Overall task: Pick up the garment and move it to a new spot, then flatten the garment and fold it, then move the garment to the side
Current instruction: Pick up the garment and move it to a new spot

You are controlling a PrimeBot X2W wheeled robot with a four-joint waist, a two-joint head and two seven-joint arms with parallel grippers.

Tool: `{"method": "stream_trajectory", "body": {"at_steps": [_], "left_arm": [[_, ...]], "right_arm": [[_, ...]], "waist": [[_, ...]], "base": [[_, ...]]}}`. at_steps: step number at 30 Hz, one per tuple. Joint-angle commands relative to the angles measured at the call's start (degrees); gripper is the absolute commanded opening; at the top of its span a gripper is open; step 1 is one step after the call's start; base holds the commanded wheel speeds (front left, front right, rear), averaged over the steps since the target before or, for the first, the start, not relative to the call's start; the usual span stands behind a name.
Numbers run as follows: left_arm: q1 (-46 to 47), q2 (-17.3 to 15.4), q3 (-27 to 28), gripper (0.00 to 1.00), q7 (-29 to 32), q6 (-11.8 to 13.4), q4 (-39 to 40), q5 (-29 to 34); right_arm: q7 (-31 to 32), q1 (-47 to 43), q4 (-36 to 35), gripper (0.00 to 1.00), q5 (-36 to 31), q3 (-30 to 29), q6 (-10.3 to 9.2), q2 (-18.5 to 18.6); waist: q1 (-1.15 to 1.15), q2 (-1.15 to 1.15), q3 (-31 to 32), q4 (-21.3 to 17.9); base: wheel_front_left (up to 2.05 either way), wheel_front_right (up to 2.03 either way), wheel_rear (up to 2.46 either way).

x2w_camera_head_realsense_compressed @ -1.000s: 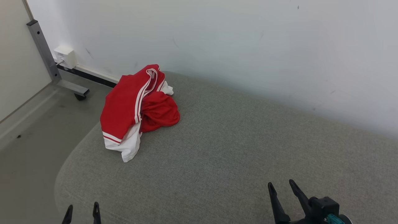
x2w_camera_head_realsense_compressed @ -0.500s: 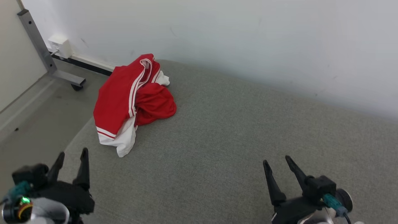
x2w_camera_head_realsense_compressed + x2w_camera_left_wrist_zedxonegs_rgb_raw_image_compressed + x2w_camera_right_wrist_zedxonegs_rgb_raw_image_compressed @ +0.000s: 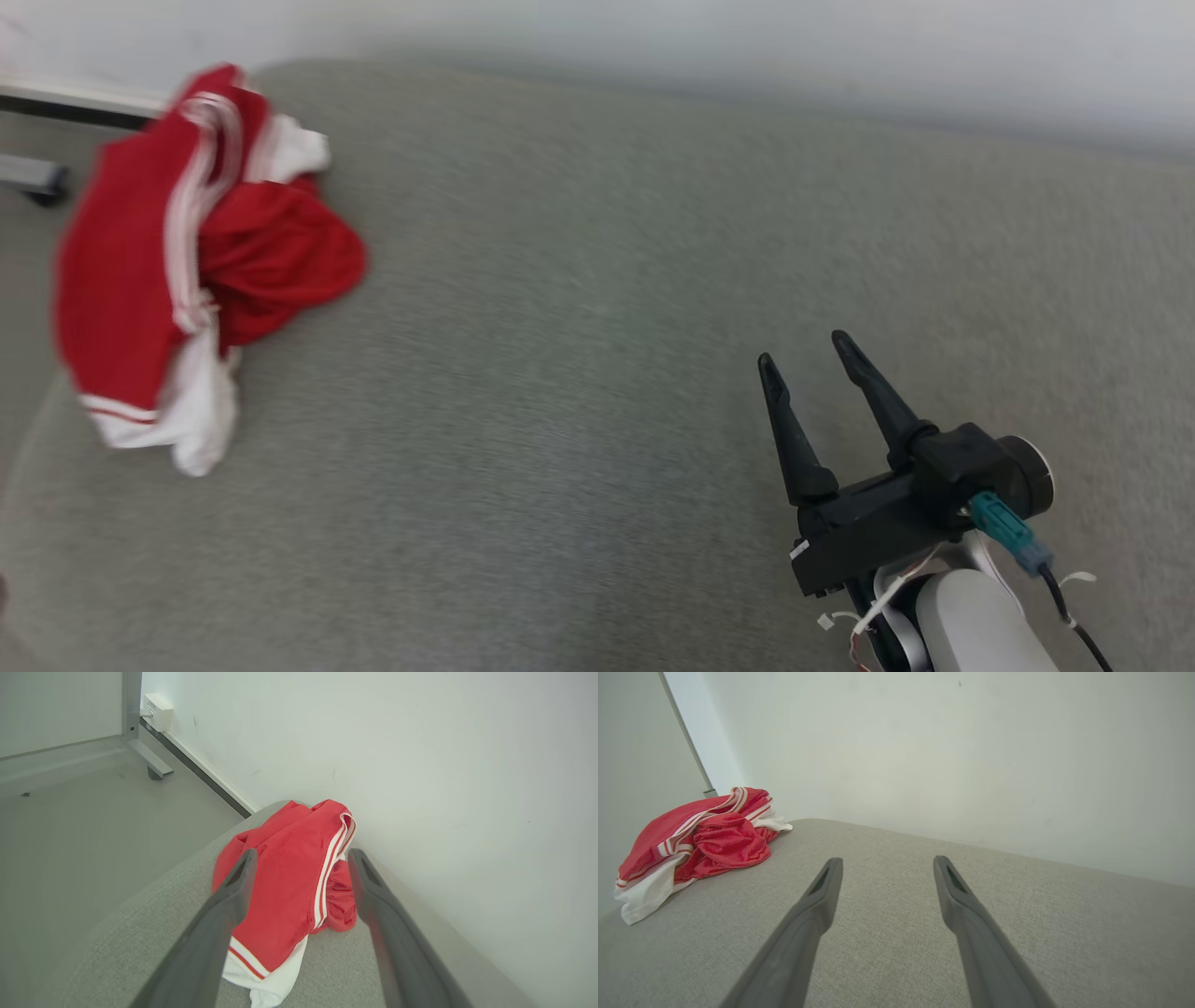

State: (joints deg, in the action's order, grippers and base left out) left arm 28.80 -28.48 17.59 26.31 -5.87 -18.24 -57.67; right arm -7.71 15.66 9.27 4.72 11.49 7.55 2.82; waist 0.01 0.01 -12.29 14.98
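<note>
Right fingers (image 3: pixel 787 429): spread wide and empty, poised over bare grey cushion (image 3: pixel 579 392).
Left fingers (image 3: pixel 231 905): also wide apart, gripping nothing, and aimed at the garment (image 3: pixel 285 882), which lay just beyond their tips, untouched.
Place of garment: crumpled in a red-and-white heap at the cushion's far corner, well left of the right fingers, close to the wall (image 3: pixel 444 765).
Handling: probably light, soft and limp; it would sag once lifted.
Hold: likely the raised red fold nearest the left fingers.

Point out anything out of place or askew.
The garment lies crumpled in a heap at the far left corner of the cushion, by the wall, not flat. Nothing else stands out.
</note>
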Motion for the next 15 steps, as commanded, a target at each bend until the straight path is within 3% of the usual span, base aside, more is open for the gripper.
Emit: {"method": "stream_trajectory", "body": {"at_steps": [1,5,15], "left_arm": [[1.82,-1.27,0.68,1.0,0.55,0.73,-0.42,-0.71],[3.24,-5.19,1.6,1.0,2.61,2.37,-1.24,0.09],[0.5,-8.75,2.03,1.0,5.14,5.32,-4.16,1.81]], "right_arm": [[-0.42,1.08,-0.37,1.0,0.7,-0.09,-0.12,0.11],[-1.18,1.54,-0.54,1.0,1.3,-0.19,-0.12,0.06],[-2.48,2.21,0.5,1.0,2.32,0.18,-0.12,0.06]], "waist": [[-0.01,-0.01,-14.26,-13.95],[-0.01,-0.01,-16.57,-16.1],[-0.01,-0.01,-17.68,-17.54]], "base": [[0.0,0.0,0.0],[0.0,0.0,0.0],[0.0,0.0,0.0]]}}
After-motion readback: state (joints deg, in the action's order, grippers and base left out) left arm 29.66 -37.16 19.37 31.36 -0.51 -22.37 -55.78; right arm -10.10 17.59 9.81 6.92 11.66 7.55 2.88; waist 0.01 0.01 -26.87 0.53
